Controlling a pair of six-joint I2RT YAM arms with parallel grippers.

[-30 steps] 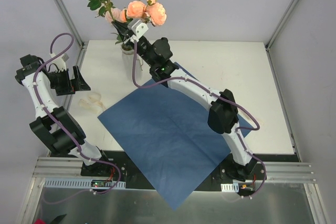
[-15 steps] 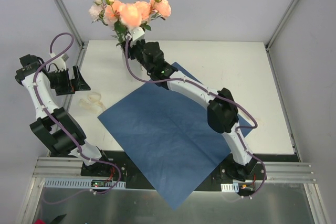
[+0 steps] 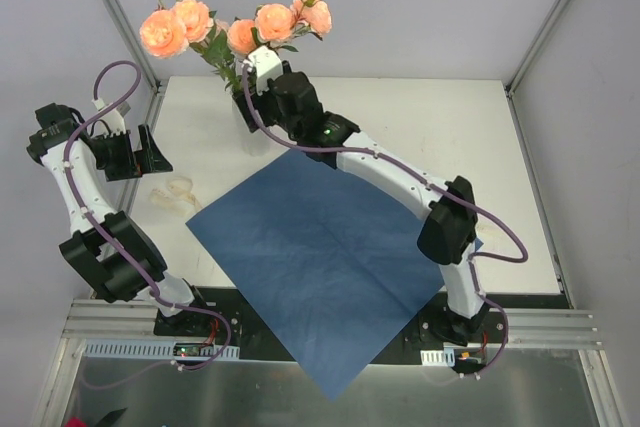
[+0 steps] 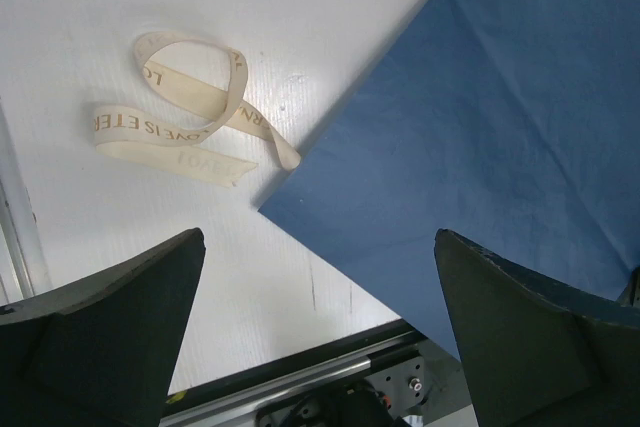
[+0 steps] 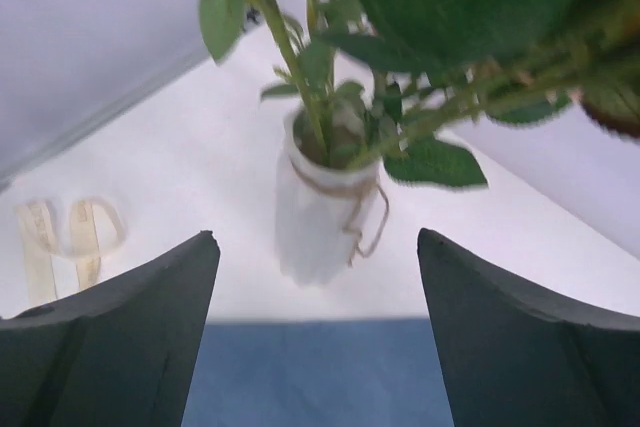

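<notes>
A white vase [image 5: 325,202] with twine round its neck holds several peach roses [image 3: 165,32] on green stems [image 5: 300,77] at the table's back left. My right gripper [image 5: 315,237] is open and faces the vase from high above the table, with nothing between its fingers. In the top view the right gripper [image 3: 262,87] sits beside the vase [image 3: 244,117], under the blooms. My left gripper [image 3: 152,152] is open and hangs above the table's left side. In its wrist view the left gripper [image 4: 318,234] looks down on a cream ribbon [image 4: 190,112] and the blue paper's corner [image 4: 480,127].
The blue paper sheet [image 3: 330,247] lies diagonally across the table and overhangs the front rail. The ribbon [image 3: 180,190] lies just left of it. Frame posts and grey walls stand close behind the vase. The white table [image 3: 450,137] shows bare at the right.
The right arm has shifted, with its elbow further right. The roses, bunched together half a second ago, now spread out to the left. The left arm has not moved.
</notes>
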